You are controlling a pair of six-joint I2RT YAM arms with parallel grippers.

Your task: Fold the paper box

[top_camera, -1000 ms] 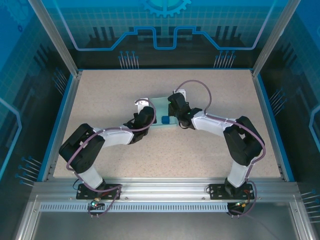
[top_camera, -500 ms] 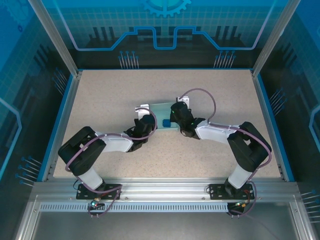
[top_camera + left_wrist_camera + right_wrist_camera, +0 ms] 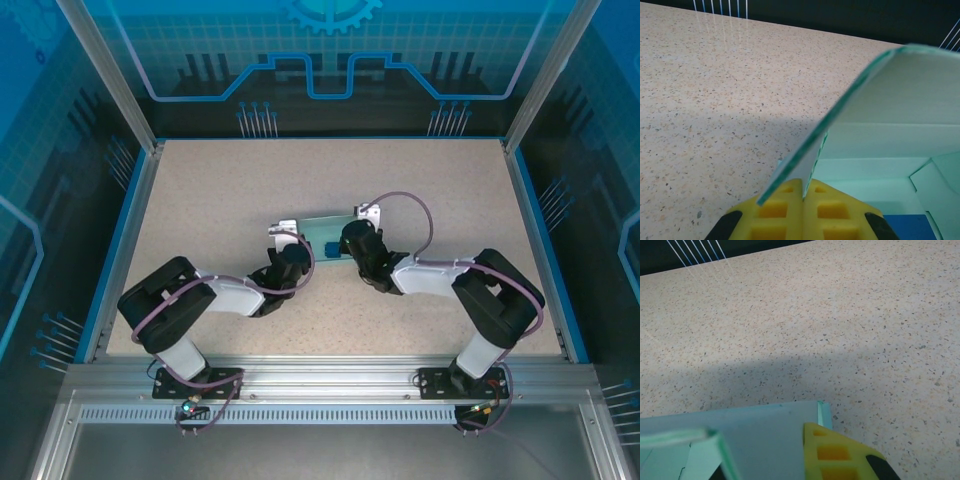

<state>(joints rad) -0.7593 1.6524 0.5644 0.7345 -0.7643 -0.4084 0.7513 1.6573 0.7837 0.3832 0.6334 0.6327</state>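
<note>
The paper box [image 3: 325,230] is pale sky-blue card, held up off the table between my two grippers near the table's middle. In the left wrist view a raised flap [image 3: 875,95] curves up and to the right. My left gripper [image 3: 804,184] is shut on its lower edge, and the yellow fingers [image 3: 775,210] meet on the card. In the right wrist view a flat panel [image 3: 750,435] lies against my right gripper [image 3: 804,431]. One yellow finger [image 3: 835,455] shows and the card hides the other. From above, the left gripper [image 3: 300,250] and right gripper [image 3: 346,240] flank the box.
A small dark blue object [image 3: 330,248] sits by the box's inner floor, and it sits low right in the left wrist view [image 3: 907,227]. The speckled beige table [image 3: 200,190] stretches all round, bounded by a blue rim [image 3: 135,220] and metal posts.
Both grippers have drawn back toward the near edge, carrying the box with them. The box now sits tilted, and its far edge slants up to the right.
</note>
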